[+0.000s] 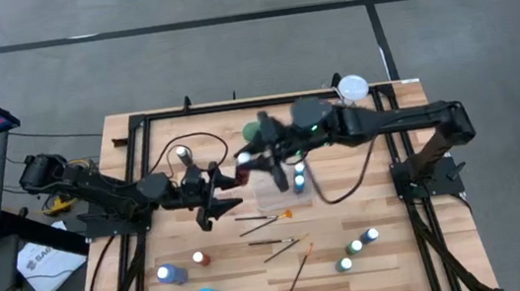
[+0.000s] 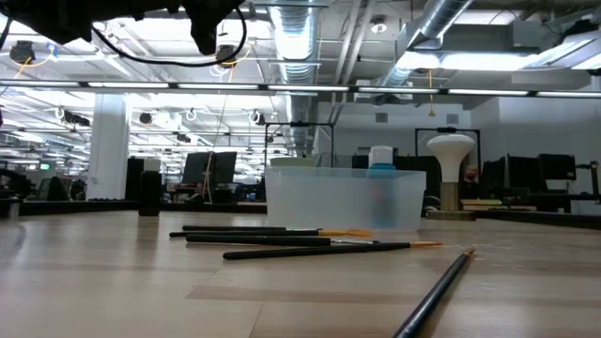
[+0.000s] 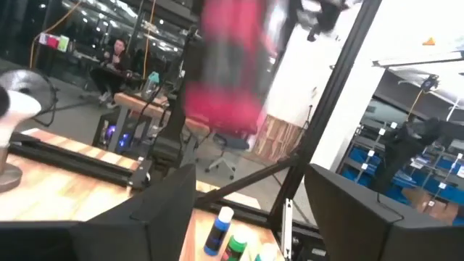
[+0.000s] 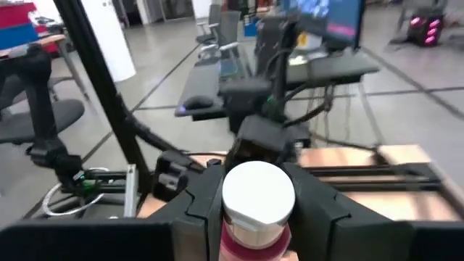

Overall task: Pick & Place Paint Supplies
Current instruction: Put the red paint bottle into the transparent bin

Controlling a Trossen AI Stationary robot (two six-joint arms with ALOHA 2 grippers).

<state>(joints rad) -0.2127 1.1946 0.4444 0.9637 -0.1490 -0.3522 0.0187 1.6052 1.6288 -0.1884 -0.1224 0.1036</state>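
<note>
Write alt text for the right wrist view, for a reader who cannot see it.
The right gripper is shut on a white-capped red paint bottle, held upright between its dark fingers, cap toward the camera. Just beyond it is part of the other arm over the wooden table, with a black frame post, desks and office chairs in the room behind.

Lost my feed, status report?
Right gripper shut on red bottle above tray. Left gripper open, empty. Brushes loose on table.
</note>
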